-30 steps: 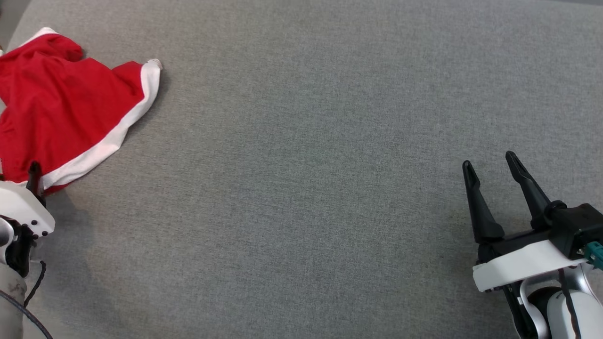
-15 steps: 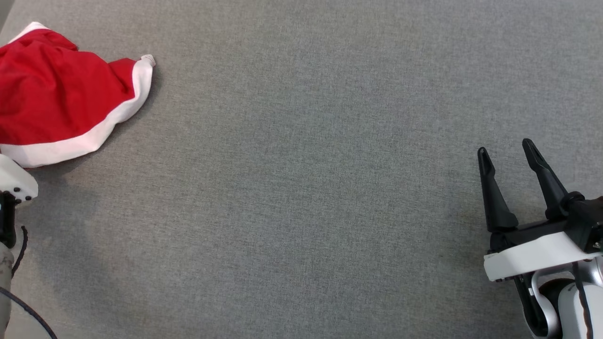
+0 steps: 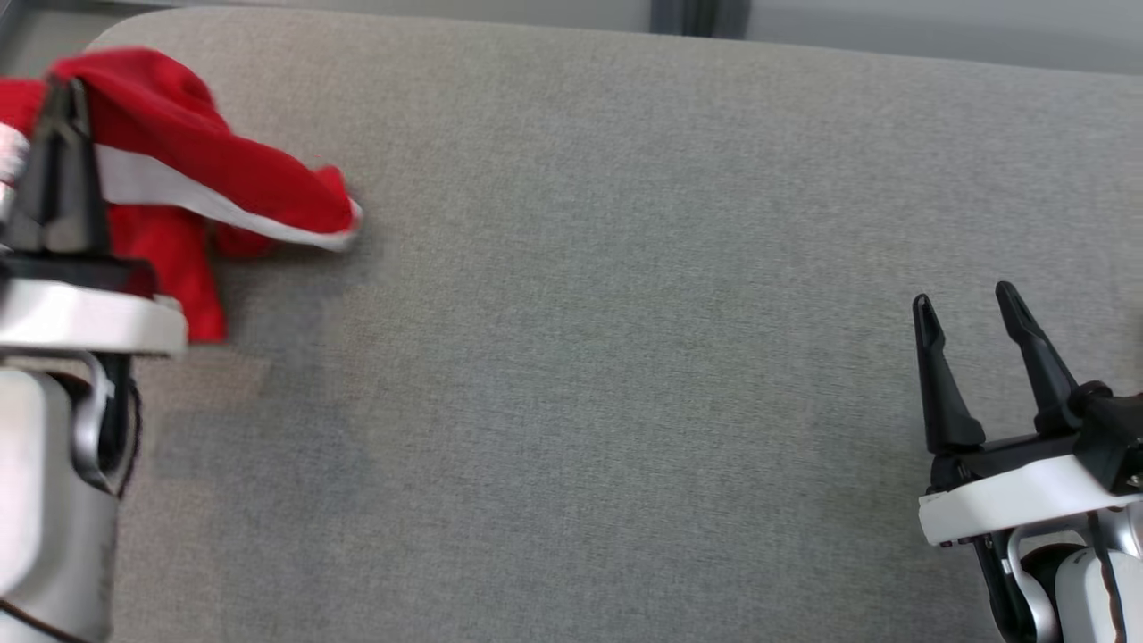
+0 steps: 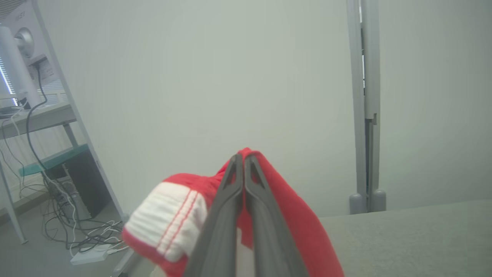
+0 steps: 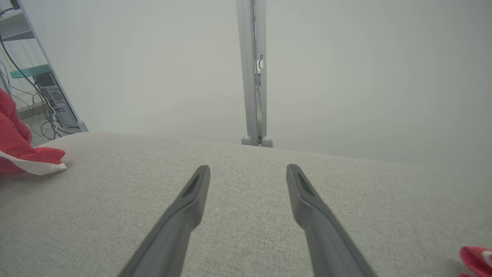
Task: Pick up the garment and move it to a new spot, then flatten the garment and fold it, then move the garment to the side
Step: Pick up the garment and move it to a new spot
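Head view: the left pincer (image 3: 61,98) is clamped tight on the red garment (image 3: 232,183) at the worktop's (image 3: 580,357) far left corner. I judge the pick-up made, with moving, flattening and folding left. The arm hides some of the cloth.

Left wrist view: the closed fingers pinch a fold, and the white cuff (image 4: 169,223) is blurred.

Right wrist view: the right pincer (image 5: 248,169) gapes wide and holds nothing. A red scrap (image 5: 474,259) at the lower right corner is cut off and I cannot identify it.

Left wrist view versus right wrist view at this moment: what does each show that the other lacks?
Left wrist view: the left gripper shut on the red garment, beside its white ribbed cuff. Right wrist view: the right gripper open and empty. Both: the red garment, the grey fabric surface and the grey post.
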Robot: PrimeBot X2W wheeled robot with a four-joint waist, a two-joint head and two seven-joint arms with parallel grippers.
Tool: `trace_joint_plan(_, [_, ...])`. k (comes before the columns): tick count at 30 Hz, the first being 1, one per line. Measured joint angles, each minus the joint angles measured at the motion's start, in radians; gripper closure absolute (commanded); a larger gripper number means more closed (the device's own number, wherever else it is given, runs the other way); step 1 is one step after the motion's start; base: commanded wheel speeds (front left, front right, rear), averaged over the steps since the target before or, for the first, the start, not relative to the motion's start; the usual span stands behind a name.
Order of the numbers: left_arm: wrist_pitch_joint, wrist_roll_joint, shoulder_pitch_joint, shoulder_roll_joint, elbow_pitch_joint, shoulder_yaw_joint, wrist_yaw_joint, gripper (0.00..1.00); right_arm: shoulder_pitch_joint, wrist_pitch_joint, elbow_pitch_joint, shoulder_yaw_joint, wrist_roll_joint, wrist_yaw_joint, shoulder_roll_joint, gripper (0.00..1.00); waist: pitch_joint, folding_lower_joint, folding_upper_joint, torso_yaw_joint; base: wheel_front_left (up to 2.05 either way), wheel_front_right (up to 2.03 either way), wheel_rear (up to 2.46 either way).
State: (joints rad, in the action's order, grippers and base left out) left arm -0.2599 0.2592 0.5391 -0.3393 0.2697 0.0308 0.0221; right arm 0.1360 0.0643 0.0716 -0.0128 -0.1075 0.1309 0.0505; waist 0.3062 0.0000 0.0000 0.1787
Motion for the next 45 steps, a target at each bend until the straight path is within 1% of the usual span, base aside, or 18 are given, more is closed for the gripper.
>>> trace_joint_plan(4, [0.000,-0.050,-0.092,0.045,-0.128,0.022,0.000,1.00,-0.004,0.012,-0.010,0.004,-0.014,0.000,-0.001,0.00,-0.021,0.0000,0.0000,-0.030,0.00,0.00,0.00])
trace_joint_plan(7, [0.000,-0.075,-0.155,0.076,-0.193,0.047,0.000,1.00,-0.015,0.021,-0.015,0.006,-0.028,0.000,-0.001,0.00,-0.036,0.0000,0.0000,-0.057,0.00,0.00,0.00])
trace_joint_plan(12, [0.000,-0.101,-0.242,0.110,-0.229,0.105,0.005,1.00,-0.029,0.029,-0.025,0.016,-0.045,0.000,-0.002,0.00,-0.064,0.0000,0.0000,-0.106,0.00,0.00,0.00])
trace_joint_plan(16, [0.000,-0.114,-0.278,0.146,-0.230,0.179,0.027,1.00,-0.040,0.039,-0.029,0.018,-0.056,0.000,-0.002,0.00,-0.080,0.0000,0.0000,-0.152,0.00,0.00,0.00])
trace_joint_plan(21, [0.000,-0.120,-0.284,0.176,-0.183,0.262,0.058,1.00,-0.041,0.044,-0.040,0.028,-0.074,0.000,-0.002,0.00,-0.091,0.0000,0.0000,-0.218,0.00,0.00,0.00])
trace_joint_plan(26, [0.000,-0.126,-0.239,0.215,-0.112,0.348,0.082,1.00,-0.044,0.057,-0.050,0.031,-0.088,0.000,-0.002,0.00,-0.094,0.0000,0.0000,-0.290,0.00,0.00,0.00])
trace_joint_plan(32, [0.001,-0.124,-0.178,0.249,-0.008,0.467,0.097,1.00,-0.050,0.070,-0.060,0.036,-0.109,0.000,-0.002,0.00,-0.083,0.0000,0.0000,-0.369,0.00,0.00,0.00])
trace_joint_plan(35, [0.003,-0.116,-0.150,0.262,0.043,0.534,0.101,1.00,-0.050,0.079,-0.067,0.040,-0.120,0.000,-0.002,0.00,-0.071,0.0000,0.0000,-0.400,0.00,0.00,0.00])
trace_joint_plan(38, [0.004,-0.096,-0.127,0.267,0.097,0.581,0.104,1.00,-0.049,0.090,-0.080,0.045,-0.133,0.000,-0.002,0.00,-0.056,0.0000,0.0000,-0.426,0.00,0.00,0.00])
trace_joint_plan(39, [0.004,-0.096,-0.127,0.267,0.097,0.581,0.104,0.87,-0.049,0.090,-0.080,0.045,-0.133,0.000,-0.002,0.00,-0.056,0.0000,0.0000,-0.426,0.00,0.00,0.00])
trace_joint_plan(40, [0.004,-0.089,-0.119,0.269,0.112,0.596,0.104,0.05,-0.049,0.093,-0.084,0.045,-0.135,0.000,-0.002,0.00,-0.051,0.0000,0.0000,-0.432,0.00,0.00,0.00])
trace_joint_plan(41, [0.004,-0.081,-0.113,0.272,0.128,0.606,0.104,0.00,-0.048,0.098,-0.087,0.046,-0.136,0.000,-0.002,0.00,-0.047,0.0000,0.0000,-0.437,0.00,0.00,0.00])
trace_joint_plan(45, [0.004,-0.053,-0.094,0.280,0.147,0.649,0.105,0.00,-0.046,0.110,-0.098,0.035,-0.140,0.000,-0.002,0.00,-0.038,0.0000,0.0000,-0.441,0.00,0.00,0.00])
